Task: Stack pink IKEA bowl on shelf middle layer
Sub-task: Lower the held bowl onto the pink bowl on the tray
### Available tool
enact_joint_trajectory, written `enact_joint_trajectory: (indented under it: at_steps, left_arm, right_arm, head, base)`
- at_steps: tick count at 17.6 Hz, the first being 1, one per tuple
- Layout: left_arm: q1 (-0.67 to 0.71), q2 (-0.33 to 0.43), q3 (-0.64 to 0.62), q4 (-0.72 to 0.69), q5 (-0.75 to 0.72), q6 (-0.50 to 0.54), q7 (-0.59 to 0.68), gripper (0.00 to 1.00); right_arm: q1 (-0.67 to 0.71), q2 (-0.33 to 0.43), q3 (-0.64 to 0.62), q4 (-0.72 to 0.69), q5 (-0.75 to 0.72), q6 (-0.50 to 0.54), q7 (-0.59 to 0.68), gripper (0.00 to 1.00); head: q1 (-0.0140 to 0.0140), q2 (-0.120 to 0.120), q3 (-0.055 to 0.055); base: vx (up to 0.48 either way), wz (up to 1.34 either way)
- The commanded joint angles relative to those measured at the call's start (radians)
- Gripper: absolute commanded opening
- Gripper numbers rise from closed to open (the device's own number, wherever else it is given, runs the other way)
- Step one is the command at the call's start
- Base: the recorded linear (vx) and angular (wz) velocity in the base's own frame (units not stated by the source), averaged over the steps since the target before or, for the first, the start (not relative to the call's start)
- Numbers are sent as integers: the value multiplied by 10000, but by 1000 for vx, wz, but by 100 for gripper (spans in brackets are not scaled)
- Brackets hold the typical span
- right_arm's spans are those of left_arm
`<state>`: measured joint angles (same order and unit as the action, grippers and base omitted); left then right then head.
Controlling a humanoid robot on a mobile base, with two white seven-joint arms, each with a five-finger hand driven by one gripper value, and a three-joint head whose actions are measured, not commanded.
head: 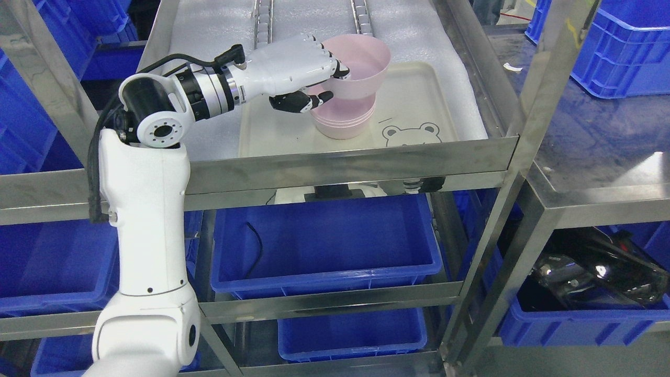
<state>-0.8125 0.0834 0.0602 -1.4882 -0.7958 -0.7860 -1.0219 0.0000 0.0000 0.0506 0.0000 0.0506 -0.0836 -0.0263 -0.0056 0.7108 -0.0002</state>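
Note:
My left hand reaches in from the lower left over the steel shelf layer. Its fingers are curled over the near rim of a pink bowl, with the thumb under the bowl's side. The bowl is tilted and held just above a stack of pink bowls. The stack stands on a cream tray with a bear drawing. The right arm does not show.
The tray lies on white foam on a steel shelf with a raised front rail. A blue bin sits on the layer below, another blue bin under that. Steel posts stand at right, and more blue crates beyond.

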Motion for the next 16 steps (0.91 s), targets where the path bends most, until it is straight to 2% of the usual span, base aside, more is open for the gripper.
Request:
enact_joint_trajectory:
  at_steps: [1, 4, 13, 14, 16]
  left_arm:
    - [163, 288, 27, 110, -156, 6, 2, 3]
    - [102, -174, -326, 217, -446, 6, 2, 3]
    - [133, -52, -372, 309, -755, 6, -258, 4]
    - [133, -52, -372, 340, -770, 6, -258, 8]
    - [148, -37, -372, 340, -770, 6, -258, 27]
  right_arm:
    - [215, -175, 0, -175, 0, 8, 2, 100]
    - [215, -175, 0, -175, 0, 8, 2, 100]
    - [215, -175, 0, -175, 0, 8, 2, 100]
    - [215, -175, 0, -175, 0, 8, 2, 100]
    - [215, -175, 0, -175, 0, 8, 2, 100]
  head:
    - [0, 0, 0]
    - [0, 0, 0]
    - [0, 0, 0]
    - [0, -1, 0]
    - [0, 0, 0]
  base:
    - [-4, 15]
    - [-5, 16]
    - [0, 0]
    - [0, 0]
    - [0, 0]
